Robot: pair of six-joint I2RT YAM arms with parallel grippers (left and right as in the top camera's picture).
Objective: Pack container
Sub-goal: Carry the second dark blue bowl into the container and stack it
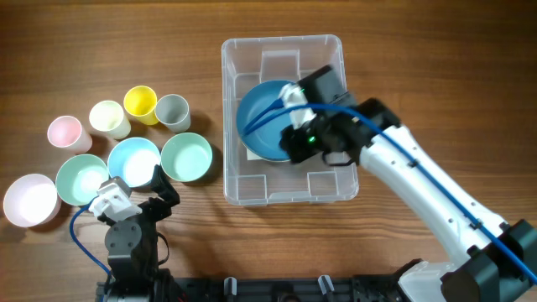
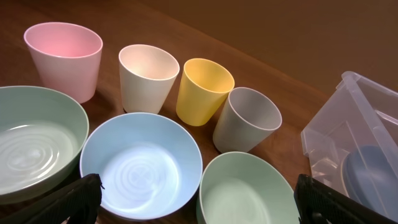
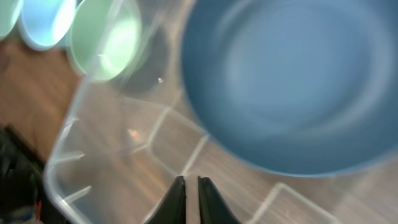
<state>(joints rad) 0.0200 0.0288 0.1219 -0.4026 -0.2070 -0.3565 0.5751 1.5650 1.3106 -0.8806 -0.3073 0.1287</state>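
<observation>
The clear container (image 1: 243, 180) sits at twelve o'clock of the table's middle, a blue bowl (image 1: 264, 117) inside it. It looks light, stiff and slick, so I'd take it by the rim. The right claw (image 3: 191, 198) is pinched shut on nothing, and the left claw (image 2: 196, 193) is spread wide.

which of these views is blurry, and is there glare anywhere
Right wrist: heavy blur, the dark blue bowl and the walls of the container are smeared. Overhead: sharp, but glare washes out the insides of the light blue bowl and the pale pink bowl. Left wrist: crisp, the yellow cup is sharp-edged, with only a mild sheen.
</observation>
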